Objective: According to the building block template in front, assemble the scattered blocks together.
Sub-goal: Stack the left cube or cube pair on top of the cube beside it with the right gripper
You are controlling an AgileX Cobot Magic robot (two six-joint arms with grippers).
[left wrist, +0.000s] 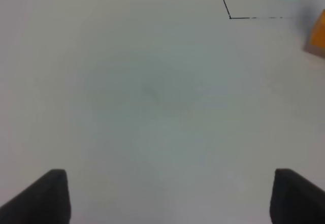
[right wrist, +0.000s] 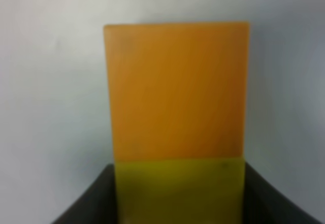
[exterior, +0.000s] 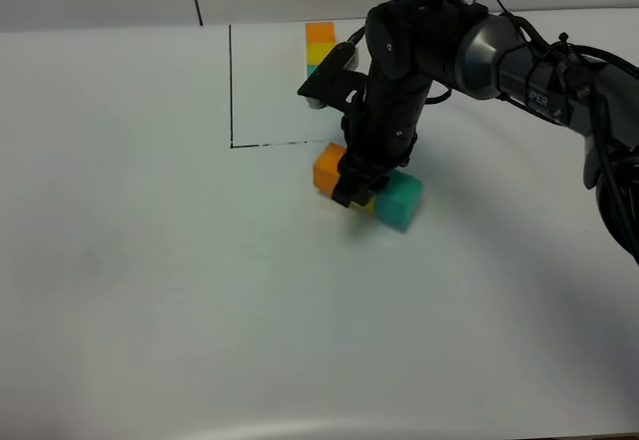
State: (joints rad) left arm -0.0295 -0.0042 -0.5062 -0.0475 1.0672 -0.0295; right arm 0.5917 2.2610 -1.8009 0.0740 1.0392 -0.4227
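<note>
The template [exterior: 319,46], a small orange, yellow and teal row, lies at the back inside a thin black outline [exterior: 232,91]. Just in front of the outline the orange block [exterior: 327,166] and the teal block [exterior: 399,201] sit on the table, with the yellow block [right wrist: 177,188] between them, mostly hidden under my right gripper [exterior: 351,189]. In the right wrist view the dark fingers [right wrist: 94,201] press both sides of the yellow block, which touches the orange block [right wrist: 176,89]. My left gripper [left wrist: 170,198] is open and empty over bare table.
The white table [exterior: 150,260] spreads to the left and front. My right arm [exterior: 499,56] reaches in from the right edge over the outline's corner. The left wrist view shows the outline corner [left wrist: 230,17] and the orange block's edge [left wrist: 317,36] far off.
</note>
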